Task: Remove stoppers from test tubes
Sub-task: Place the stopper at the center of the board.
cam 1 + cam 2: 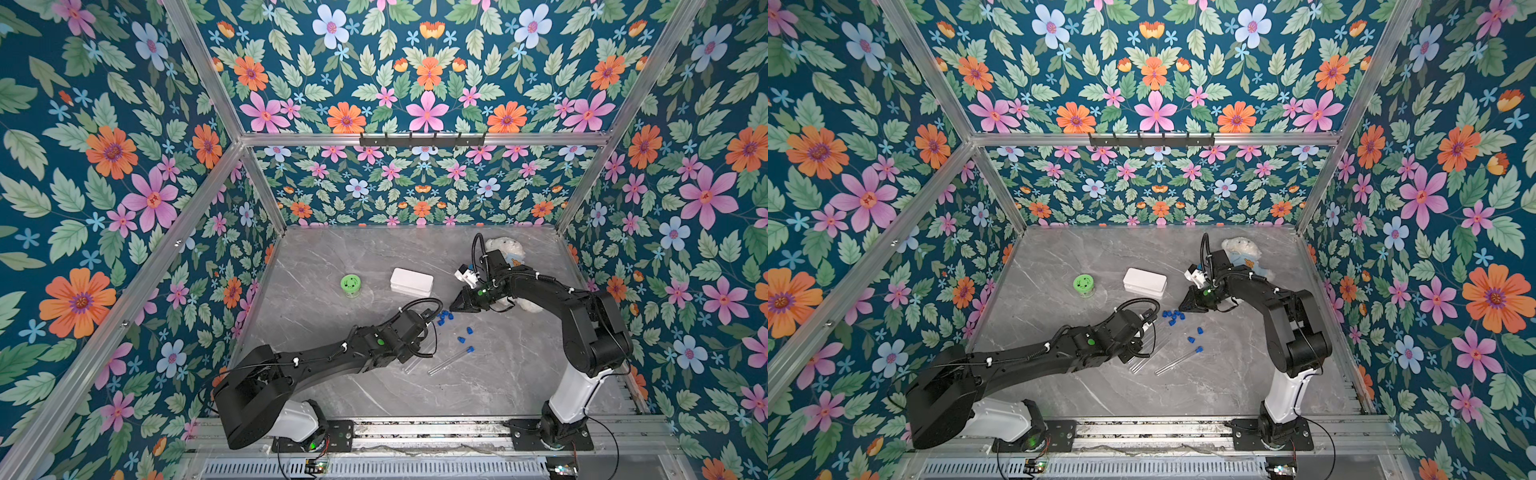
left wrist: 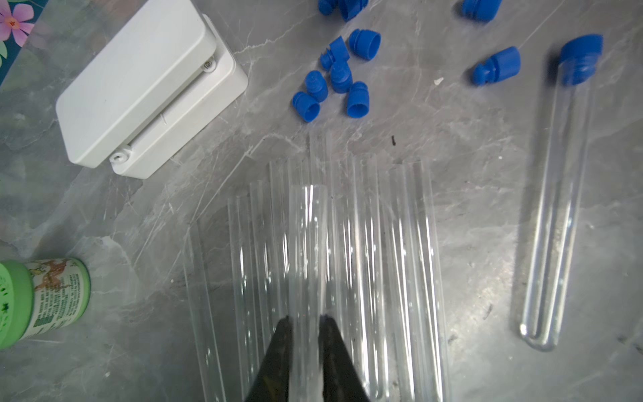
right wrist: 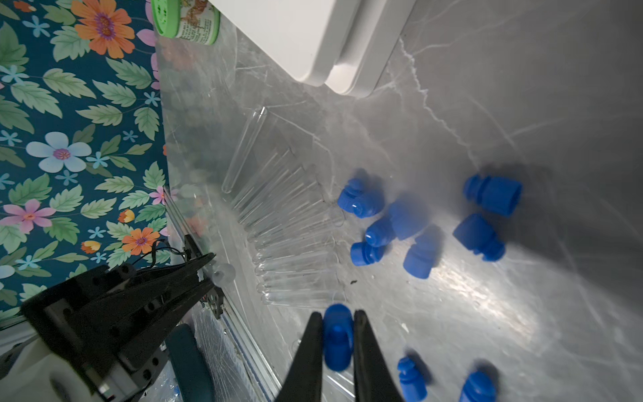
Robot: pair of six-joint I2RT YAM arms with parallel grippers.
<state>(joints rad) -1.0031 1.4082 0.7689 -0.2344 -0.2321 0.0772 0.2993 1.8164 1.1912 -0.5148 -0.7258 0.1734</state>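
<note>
My left gripper (image 2: 306,318) is shut on a clear, unstoppered test tube (image 2: 308,243), held above a row of several open test tubes (image 2: 375,261) lying side by side on the marble table. My right gripper (image 3: 335,315) is shut on a blue stopper (image 3: 337,341) just off the row's end. Several loose stoppers (image 2: 334,80) lie in a cluster beyond the tubes' mouths, seen in both top views (image 1: 444,318) (image 1: 1173,316). One test tube (image 1: 451,360) lies apart with a stopper (image 2: 581,59) still in its mouth. In a top view the right gripper (image 1: 454,308) hangs beside the cluster.
A white box (image 1: 411,282) lies behind the stoppers, with a green-lidded jar (image 1: 351,285) to its left. A plush toy (image 1: 505,247) sits at the back right, behind the right arm. Floral walls enclose the table (image 1: 498,395) on three sides.
</note>
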